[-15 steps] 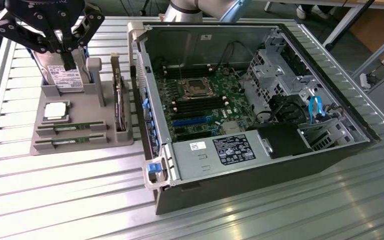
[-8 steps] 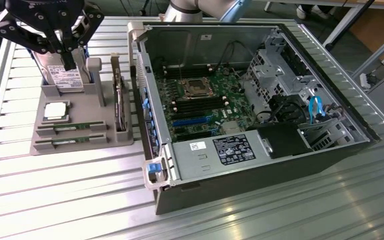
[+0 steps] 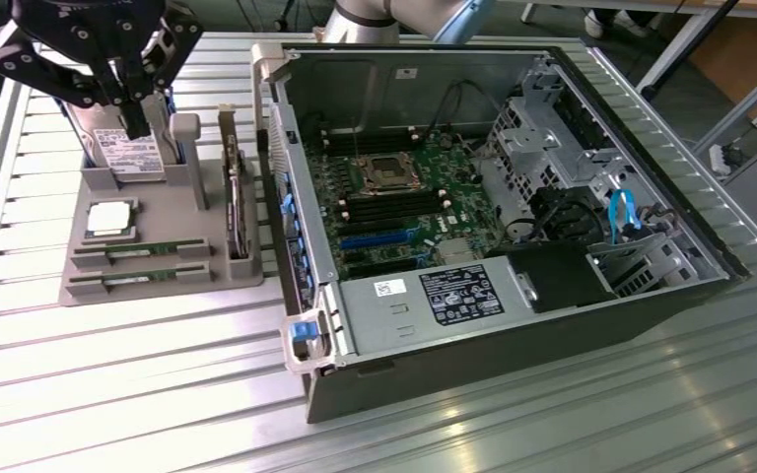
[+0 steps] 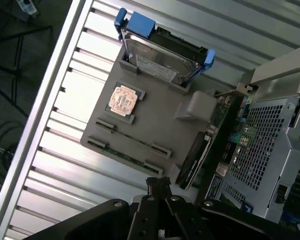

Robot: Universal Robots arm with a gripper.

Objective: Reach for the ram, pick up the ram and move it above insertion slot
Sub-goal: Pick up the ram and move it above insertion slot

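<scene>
Far on the exterior view's left, the gripper [image 3: 135,126] hangs above the hard drive [image 3: 122,156], fingers pressed together, empty. The ram [image 3: 138,252] lies in the grey holder [image 3: 155,296], just beside the processor [image 3: 111,219]. Danger: descending shut, it'd strike the strip, not straddle it.

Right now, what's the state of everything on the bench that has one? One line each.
hard drive: upright in the gray holder.
gripper: shut, holding nothing, by the hard drive.
ram sticks: both on edge in holder slots, not gripped.
processor: flat in its pocket.
expansion card: standing on edge in the holder.
computer case: on its side, open.
</scene>
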